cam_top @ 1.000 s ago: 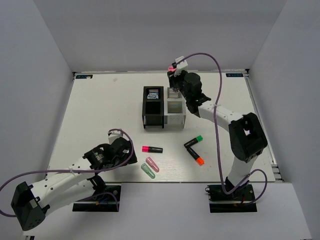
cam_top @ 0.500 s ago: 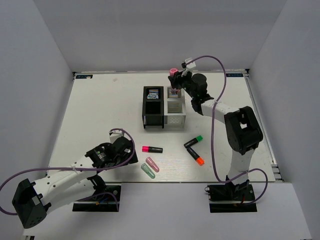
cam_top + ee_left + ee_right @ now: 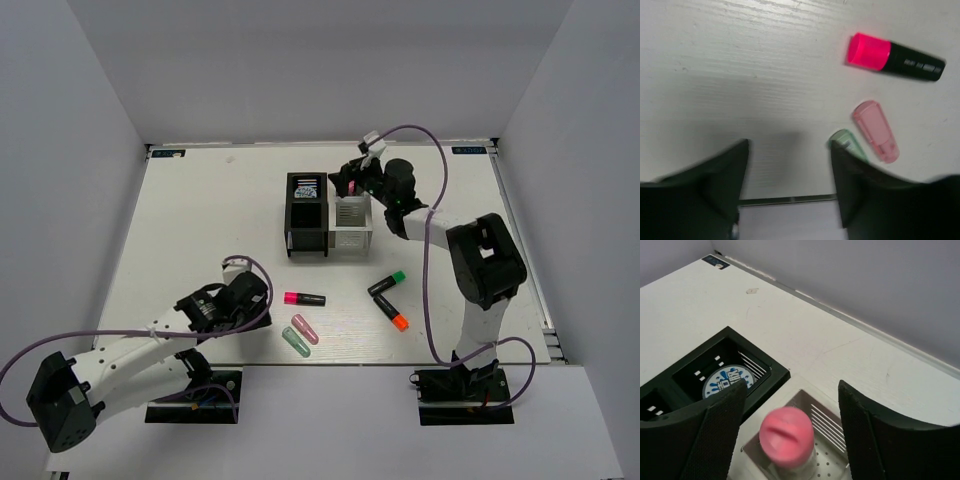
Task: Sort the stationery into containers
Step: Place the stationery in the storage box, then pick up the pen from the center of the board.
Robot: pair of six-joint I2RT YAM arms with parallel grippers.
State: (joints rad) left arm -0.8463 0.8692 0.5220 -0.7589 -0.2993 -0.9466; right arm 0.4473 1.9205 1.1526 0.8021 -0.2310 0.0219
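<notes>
My right gripper (image 3: 791, 386) hangs open over the white container (image 3: 832, 427), seen from above too (image 3: 353, 238). The pink clear tube (image 3: 786, 437) stands blurred in it between my spread fingers, touching neither. The blue roll (image 3: 724, 383) lies in the black container (image 3: 306, 235). My left gripper (image 3: 790, 150) is open and empty low over the table, left of the green capsule (image 3: 846, 141) and pink capsule (image 3: 876, 131). The pink-capped marker (image 3: 895, 55) lies beyond them. The green-capped marker (image 3: 386, 283) and orange-capped marker (image 3: 392, 312) lie right of centre.
The two containers stand side by side at mid-table. The table's front edge (image 3: 790, 200) runs just under my left gripper. Grey walls close in the table at the back and on both sides.
My right gripper has dropped and tilted toward the white container and let go of the pink tube, which now sits lower in it. My left gripper has crept slightly right toward the capsules.
</notes>
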